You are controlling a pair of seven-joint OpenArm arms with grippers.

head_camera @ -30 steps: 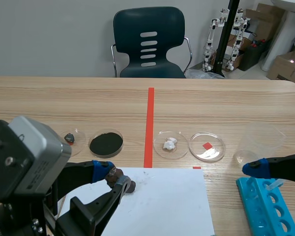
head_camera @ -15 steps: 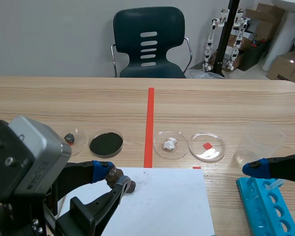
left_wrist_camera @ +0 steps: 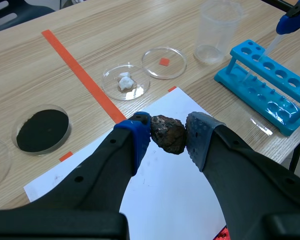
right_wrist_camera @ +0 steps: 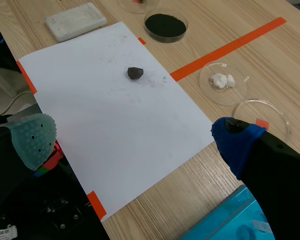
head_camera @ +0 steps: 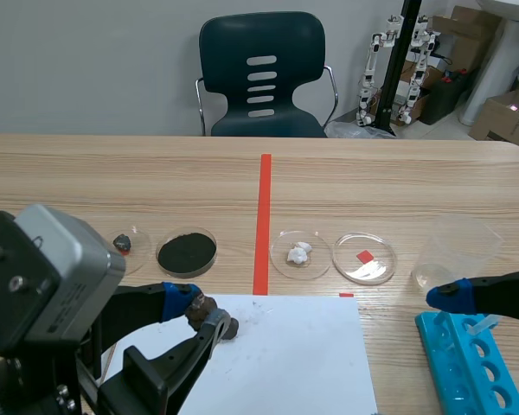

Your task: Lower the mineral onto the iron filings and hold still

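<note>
Across the long light-wood table (head_camera: pixel 112 173), the black left arm (head_camera: pixel 43 294) comes in low from the near left. Its boxy grey wrist is raised and its forearm angles forward and down over the white paper sheet (head_camera: pixel 294 354). The black right arm (head_camera: pixel 510 294) lies low at the near right edge, above the bright blue plastic test-tube rack (head_camera: pixel 467 367) and just beside the clear plastic beaker (head_camera: pixel 458 251). Its right gripper (right_wrist_camera: pixel 134 135) stands wide apart with nothing between the pads. Beyond the sheet, left of the tape line, sits the round clear dish of black iron filings (head_camera: pixel 187 252). The left gripper (head_camera: pixel 196 311) is closed on the rough dark-brown mineral lump (left_wrist_camera: pixel 168 133), one pad pressed to each side. The mineral lump is over the far part of the sheet, short of the filings dish and apart from it.
</note>
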